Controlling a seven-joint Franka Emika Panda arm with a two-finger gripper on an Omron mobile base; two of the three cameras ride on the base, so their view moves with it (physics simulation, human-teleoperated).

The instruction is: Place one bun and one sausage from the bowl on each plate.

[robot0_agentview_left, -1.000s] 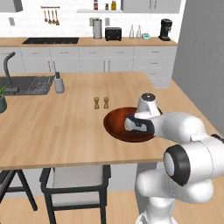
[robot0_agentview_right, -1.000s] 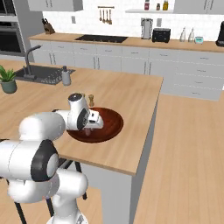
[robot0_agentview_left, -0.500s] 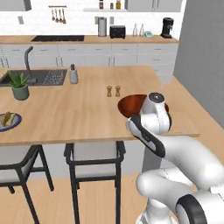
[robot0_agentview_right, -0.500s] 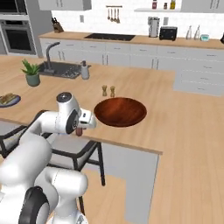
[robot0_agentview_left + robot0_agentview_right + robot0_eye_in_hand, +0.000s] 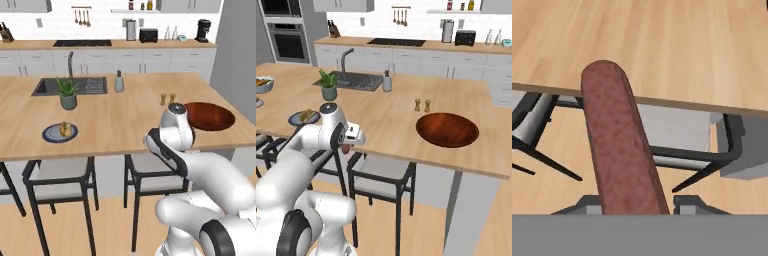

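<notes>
My gripper (image 5: 632,204) is shut on a pinkish-red sausage (image 5: 619,150) that sticks out lengthwise between the fingers. The hand hangs at the island's near edge, over the stools, and shows as the gripper (image 5: 346,146) in the right base view. One blue-grey plate (image 5: 50,135) lies on the counter to the left with a golden bun (image 5: 65,129) on it; it shows again as the plate (image 5: 297,120) with its bun (image 5: 307,115). The dark wooden bowl (image 5: 209,116) sits far right on the counter, and the right base view looks into the bowl (image 5: 447,129).
Black-framed stools (image 5: 60,172) (image 5: 381,175) stand under the counter edge below the hand. A potted plant (image 5: 68,94), the sink (image 5: 70,85), a soap bottle (image 5: 119,81) and two small shakers (image 5: 167,98) are further back. A pale fruit bowl (image 5: 263,84) sits far left.
The whole picture has shifted: the base has driven left along the island, so the bowl now lies off to the right and a plate has come into view. The sausage stays in the grip.
</notes>
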